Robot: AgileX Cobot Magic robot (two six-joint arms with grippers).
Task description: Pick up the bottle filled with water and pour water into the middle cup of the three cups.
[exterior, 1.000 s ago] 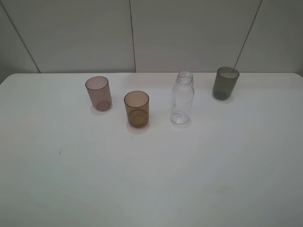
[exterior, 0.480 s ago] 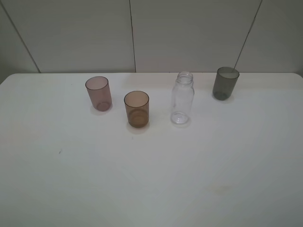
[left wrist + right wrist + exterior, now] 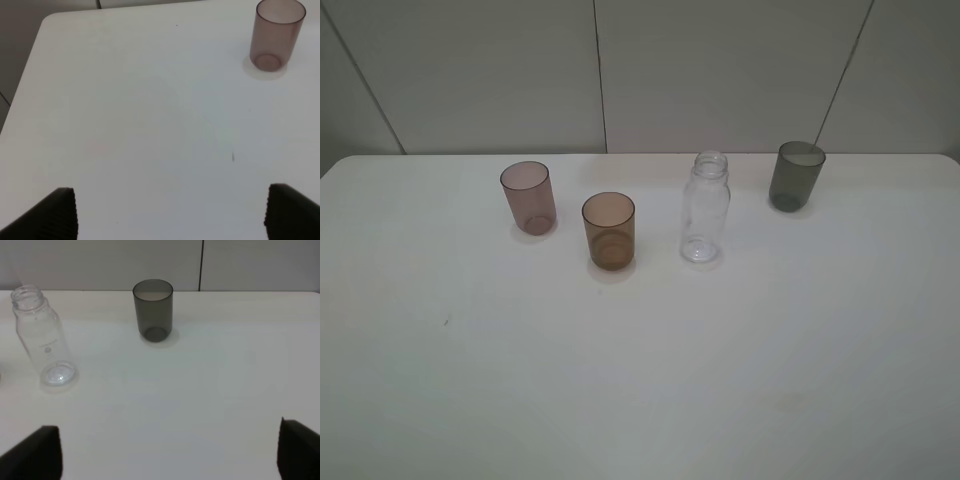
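Note:
The clear bottle [image 3: 705, 208] stands upright and uncapped on the white table [image 3: 640, 380], also shown in the right wrist view as the bottle [image 3: 44, 342]. The amber-brown middle cup [image 3: 609, 231] stands to its left. A pinkish-mauve cup [image 3: 528, 197] is further left, seen too as the mauve cup [image 3: 276, 35]. A dark grey cup [image 3: 796, 176] stands at the back right, the same grey cup [image 3: 153, 310]. My left gripper [image 3: 170, 215] is open over bare table. My right gripper [image 3: 170, 455] is open, well short of the bottle. Neither arm shows in the exterior view.
A panelled wall [image 3: 600, 70] rises behind the table's far edge. A small dark speck [image 3: 446, 322] marks the table at the left. The table's left edge [image 3: 30, 65] shows in the left wrist view.

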